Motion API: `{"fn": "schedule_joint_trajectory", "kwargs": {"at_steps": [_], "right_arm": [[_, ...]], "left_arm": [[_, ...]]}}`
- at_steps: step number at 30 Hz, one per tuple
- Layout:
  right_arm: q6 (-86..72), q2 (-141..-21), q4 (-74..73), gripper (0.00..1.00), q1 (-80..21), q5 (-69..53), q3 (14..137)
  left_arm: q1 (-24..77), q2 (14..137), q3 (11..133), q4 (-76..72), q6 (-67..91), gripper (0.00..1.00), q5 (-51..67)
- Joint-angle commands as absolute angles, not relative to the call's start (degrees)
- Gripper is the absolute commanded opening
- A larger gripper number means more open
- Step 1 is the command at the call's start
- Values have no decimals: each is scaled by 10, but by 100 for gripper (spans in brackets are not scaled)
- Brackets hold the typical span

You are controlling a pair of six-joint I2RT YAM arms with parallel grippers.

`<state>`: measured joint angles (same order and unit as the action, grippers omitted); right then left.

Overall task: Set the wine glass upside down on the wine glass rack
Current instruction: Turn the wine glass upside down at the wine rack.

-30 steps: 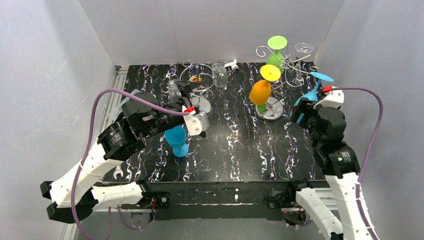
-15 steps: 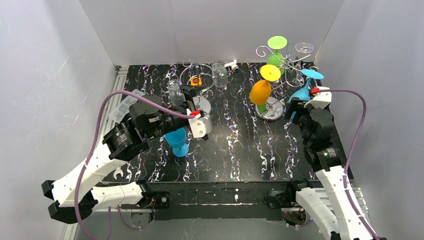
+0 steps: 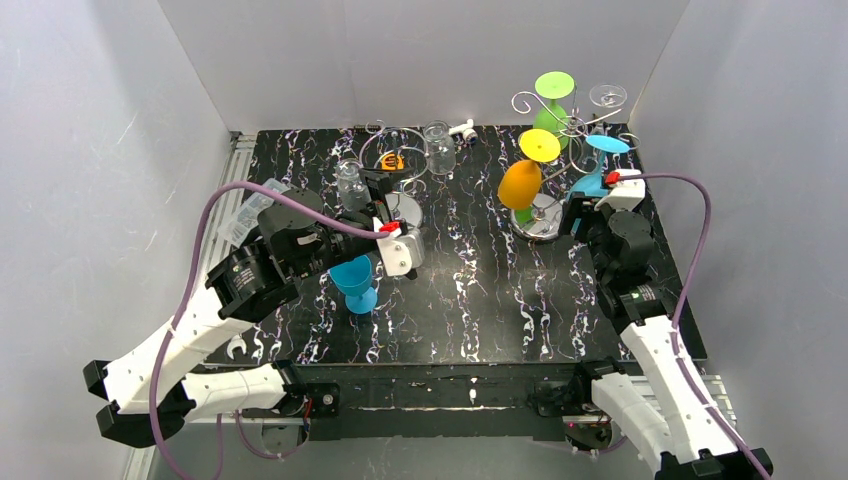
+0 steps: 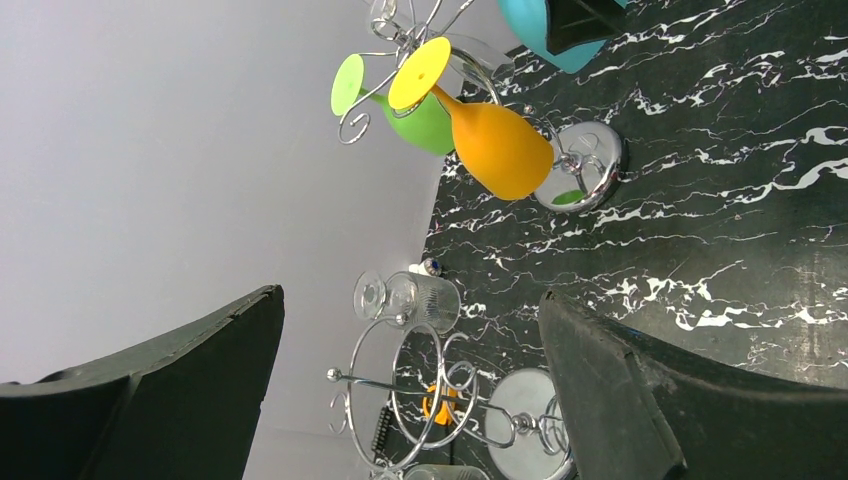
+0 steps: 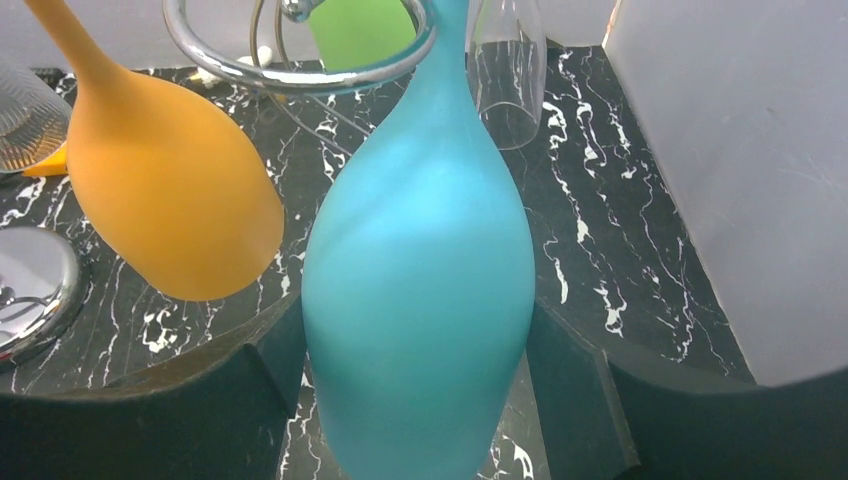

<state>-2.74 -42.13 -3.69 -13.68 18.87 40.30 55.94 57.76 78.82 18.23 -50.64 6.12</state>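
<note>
A blue wine glass (image 3: pixel 592 183) is upside down, foot up, at the right side of the wine glass rack (image 3: pixel 541 222), the tall silver scroll-armed stand at back right. My right gripper (image 3: pixel 590 207) is shut on its bowl; in the right wrist view the blue wine glass (image 5: pixel 420 270) fills the gap between both fingers, and its stem is just right of a curled rack arm (image 5: pixel 300 75). My left gripper (image 3: pixel 378 200) is open and holds nothing, left of centre above a second, upright blue glass (image 3: pixel 353 278). Nothing lies between the left gripper (image 4: pixel 410 310) jaws.
An orange glass (image 3: pixel 520 185), a green glass (image 3: pixel 548 108) and a clear glass (image 3: pixel 608 97) hang on the tall rack. A shorter loop-ring stand (image 3: pixel 395 165) at back centre has clear glasses (image 3: pixel 438 146) around it. A wrench (image 3: pixel 237 345) lies front left. White walls enclose the table.
The right arm has carried the blue glass left and back toward the rack, so its stem now sits beside a curled arm. The left arm shifted slightly early on, then stayed still.
</note>
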Motion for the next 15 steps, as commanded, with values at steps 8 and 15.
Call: {"fn": "schedule_joint_trajectory", "kwargs": {"at_steps": [8,15], "right_arm": [[-9,-430,48,47,-136,137,384],[-2,-444,63,46,-136,126,388]], "left_arm": [[559,570,779,167,-514,98,53],[559,570,777,166,-515,98,54]]}}
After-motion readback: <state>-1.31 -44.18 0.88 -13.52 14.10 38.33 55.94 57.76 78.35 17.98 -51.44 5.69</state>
